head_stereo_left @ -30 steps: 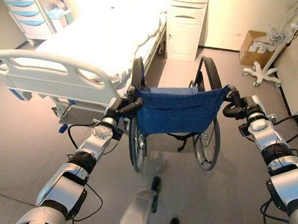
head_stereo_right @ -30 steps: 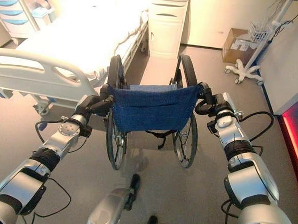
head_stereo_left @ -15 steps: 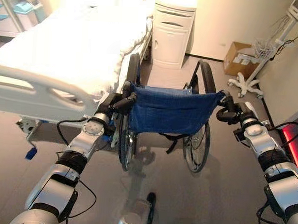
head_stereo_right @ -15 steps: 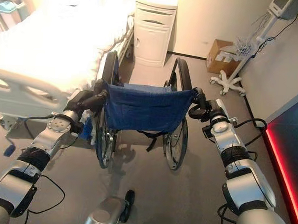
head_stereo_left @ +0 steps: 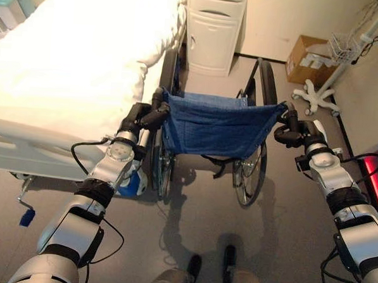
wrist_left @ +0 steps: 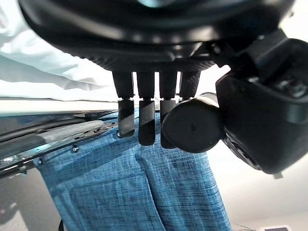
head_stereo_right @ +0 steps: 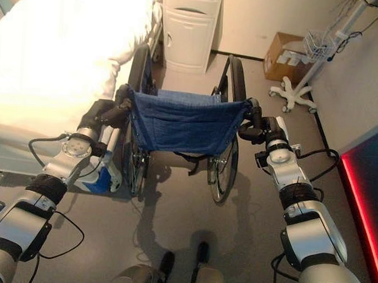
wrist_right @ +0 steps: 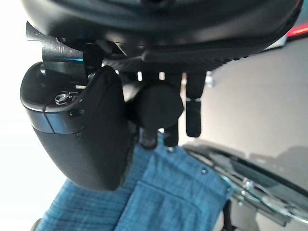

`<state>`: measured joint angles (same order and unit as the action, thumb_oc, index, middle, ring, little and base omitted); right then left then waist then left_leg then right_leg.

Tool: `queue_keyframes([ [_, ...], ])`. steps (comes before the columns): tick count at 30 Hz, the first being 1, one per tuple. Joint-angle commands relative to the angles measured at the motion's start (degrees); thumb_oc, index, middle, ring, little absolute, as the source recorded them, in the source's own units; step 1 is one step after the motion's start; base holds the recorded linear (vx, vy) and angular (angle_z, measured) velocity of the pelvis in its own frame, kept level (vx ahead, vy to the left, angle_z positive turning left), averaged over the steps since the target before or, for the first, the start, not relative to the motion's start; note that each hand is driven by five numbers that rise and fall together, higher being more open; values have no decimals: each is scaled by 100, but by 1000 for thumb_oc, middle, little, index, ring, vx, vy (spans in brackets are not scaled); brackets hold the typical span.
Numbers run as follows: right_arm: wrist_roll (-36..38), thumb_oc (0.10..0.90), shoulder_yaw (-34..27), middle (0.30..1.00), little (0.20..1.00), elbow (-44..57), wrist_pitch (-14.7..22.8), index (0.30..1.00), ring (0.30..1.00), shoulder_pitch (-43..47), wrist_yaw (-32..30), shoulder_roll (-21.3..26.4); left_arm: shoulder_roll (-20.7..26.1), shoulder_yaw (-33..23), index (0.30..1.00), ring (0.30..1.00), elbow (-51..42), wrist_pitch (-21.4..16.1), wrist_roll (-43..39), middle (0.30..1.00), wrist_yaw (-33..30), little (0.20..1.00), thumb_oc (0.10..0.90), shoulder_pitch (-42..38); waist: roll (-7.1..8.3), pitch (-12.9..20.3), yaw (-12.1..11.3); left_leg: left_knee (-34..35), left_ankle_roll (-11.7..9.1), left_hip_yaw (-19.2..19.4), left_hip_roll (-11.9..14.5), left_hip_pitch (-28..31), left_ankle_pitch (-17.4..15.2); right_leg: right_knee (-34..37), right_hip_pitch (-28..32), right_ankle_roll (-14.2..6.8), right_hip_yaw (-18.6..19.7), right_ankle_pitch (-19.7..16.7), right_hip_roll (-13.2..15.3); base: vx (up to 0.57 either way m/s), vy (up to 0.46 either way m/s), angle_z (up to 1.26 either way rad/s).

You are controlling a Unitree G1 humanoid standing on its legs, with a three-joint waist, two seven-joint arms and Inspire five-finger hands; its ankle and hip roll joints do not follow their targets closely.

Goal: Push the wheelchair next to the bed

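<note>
A wheelchair (head_stereo_left: 218, 127) with a blue cloth backrest and black wheels stands in front of me, its left wheel close beside the white hospital bed (head_stereo_left: 66, 65). My left hand (head_stereo_left: 143, 117) is shut on the wheelchair's left push handle (wrist_left: 192, 126); its fingers (wrist_left: 144, 120) curl round the black grip. My right hand (head_stereo_left: 294, 131) is shut on the right push handle (wrist_right: 159, 108), with the blue backrest (wrist_right: 163, 197) showing past it.
A white bedside cabinet (head_stereo_left: 214, 32) stands ahead of the wheelchair by the wall. A cardboard box (head_stereo_left: 307, 59) and a wheeled pole stand (head_stereo_left: 318, 94) with a wire basket are at the far right. A red-lit strip (head_stereo_right: 363, 208) runs along the right edge.
The camera has moved forward with the wheelchair; the bed now lies alongside the chair's left wheel and the cabinet is nearer. Both hands have kept hold of the handles.
</note>
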<state>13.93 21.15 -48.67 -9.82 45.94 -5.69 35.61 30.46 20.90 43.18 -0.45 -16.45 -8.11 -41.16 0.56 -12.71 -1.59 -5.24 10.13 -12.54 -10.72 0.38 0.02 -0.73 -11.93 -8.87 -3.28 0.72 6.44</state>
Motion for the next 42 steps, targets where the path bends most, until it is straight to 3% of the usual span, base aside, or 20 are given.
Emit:
queue_keyframes([
  [1,-102,400,698,300,300,1071,270,300,300,593,47,-228,-164,424,300,300,-194,-151,626,300,217,300,400,210,309,-315,-90,-1009,-470,593,93,-322,-1230,51,-233,15,176,-843,260,531,-188,52],
  [4,34,400,647,300,300,1131,-19,300,300,651,-26,-215,-160,486,300,300,-189,-101,674,300,189,300,400,84,385,-329,47,-1288,-492,516,107,-123,-1597,237,-323,-17,131,-902,285,481,-217,49],
  [8,234,400,706,300,300,976,-39,300,300,736,-80,-184,-150,596,300,300,19,-19,514,300,95,300,400,-264,385,-325,275,-1509,-556,334,190,-11,-1873,-541,-442,80,506,-755,99,499,-290,66],
  [10,145,400,724,300,300,1020,-18,300,300,647,89,-242,-80,574,300,300,45,109,279,300,-53,300,400,-310,322,-325,340,-1617,-816,464,633,332,-1863,-1292,-535,138,210,-629,236,670,-300,124],
  [12,164,400,712,300,300,1082,-70,300,300,573,109,-199,-88,553,300,300,28,132,227,300,-64,300,400,-293,258,-269,448,-1506,-969,508,957,624,-1525,-1249,-442,236,142,-548,158,511,-207,35],
  [16,39,400,690,300,300,1137,-119,300,300,294,149,-98,-96,543,300,300,110,15,151,300,-202,300,400,-271,132,-36,702,-1618,-1437,741,1750,1010,3,-1067,-143,534,-282,-364,11,466,-178,37],
  [18,87,400,737,300,300,1147,-80,300,300,200,57,-63,-76,534,300,300,110,-89,58,300,-287,300,400,-248,216,-82,655,-2404,-1394,809,1687,537,299,-960,209,729,-371,-223,-78,429,-185,16],
  [21,85,400,751,300,300,1111,-96,300,300,184,-152,-120,-33,475,300,300,121,-130,154,300,-232,300,400,-321,285,-376,442,-2586,-1211,989,1448,-491,216,-913,783,841,-285,13,-225,357,-105,0],
  [22,70,400,748,300,300,1087,-94,300,300,198,-193,-146,-24,458,300,300,128,-153,182,300,-216,300,400,-322,294,-406,412,-2427,-1170,1005,1358,-609,197,-899,840,837,-252,33,-239,472,30,-23],
  [23,-3,400,763,300,300,1045,-134,300,300,222,-271,-236,12,409,300,300,109,-226,203,300,-195,300,400,-252,188,-630,210,-1979,-1147,1085,1107,-1046,223,-910,1251,856,-83,236,-481,476,62,-40],
  [25,-63,400,766,300,300,1050,-172,300,300,228,-282,-276,32,396,300,300,70,-240,162,300,-234,300,400,-209,103,-697,104,-1615,-1191,1098,990,-1335,445,-903,1430,882,15,334,-636,447,91,-51],
  [27,-202,400,788,300,300,1106,-214,300,300,202,-223,-320,89,372,300,300,3,-200,98,300,-305,300,400,-58,-196,-767,-149,-495,-1379,1022,962,-1721,1104,-969,1875,977,312,645,-1074,698,207,-71],
  [28,-214,400,798,300,300,1116,-210,300,300,212,-139,-296,113,324,300,300,-14,-206,113,300,-317,300,400,28,-253,-743,-252,3,-1413,914,962,-1746,1149,-976,2041,970,470,753,-1150,627,221,-83],
  [30,-234,400,808,300,300,1099,-191,300,300,279,48,-224,184,234,300,300,-57,-185,110,300,-330,300,400,120,-246,-699,-389,527,-1406,869,962,-1666,1039,-1056,2322,916,695,990,-1095,494,281,-117],
  [32,-323,400,814,300,300,1087,-210,300,300,365,211,-143,246,170,300,300,-56,-157,92,300,-284,300,400,116,-280,-656,-403,435,-1392,1012,1087,-1666,925,-1177,2364,868,698,1159,-1011,415,358,-109],
  [33,-337,400,776,300,300,1001,-126,300,300,333,317,-76,298,161,300,300,75,-187,19,300,-187,300,400,60,-291,-562,-367,86,-1289,1299,1170,-1675,669,-1431,2411,799,566,1340,-855,461,377,-66],
  [35,-255,400,630,300,300,936,-52,300,300,124,369,-143,309,194,300,300,221,-161,6,300,-75,300,400,11,-179,-431,-394,-494,-1215,1337,1079,-1742,481,-1507,2516,676,352,1309,-620,461,317,-37],
  [37,-234,400,574,300,300,1039,-166,300,300,-16,319,-203,346,202,300,300,175,-88,103,300,11,300,400,-4,-75,-381,-422,-717,-1138,1356,1038,-1679,313,-1536,2472,550,197,1160,-420,289,184,-6],
  [39,-114,400,533,300,300,1066,6,300,300,-96,180,-247,447,264,300,300,54,-23,188,300,-37,300,400,-68,62,-333,-539,-647,-987,1396,929,-1553,172,-1621,2376,234,-21,641,-31,232,186,-3],
  [42,-145,400,500,300,300,962,184,300,300,17,145,-305,428,326,300,300,25,-47,162,300,-157,300,400,-160,124,-266,-623,-581,-893,1415,833,-1561,128,-1614,2320,132,-131,233,217,172,170,-30],
])
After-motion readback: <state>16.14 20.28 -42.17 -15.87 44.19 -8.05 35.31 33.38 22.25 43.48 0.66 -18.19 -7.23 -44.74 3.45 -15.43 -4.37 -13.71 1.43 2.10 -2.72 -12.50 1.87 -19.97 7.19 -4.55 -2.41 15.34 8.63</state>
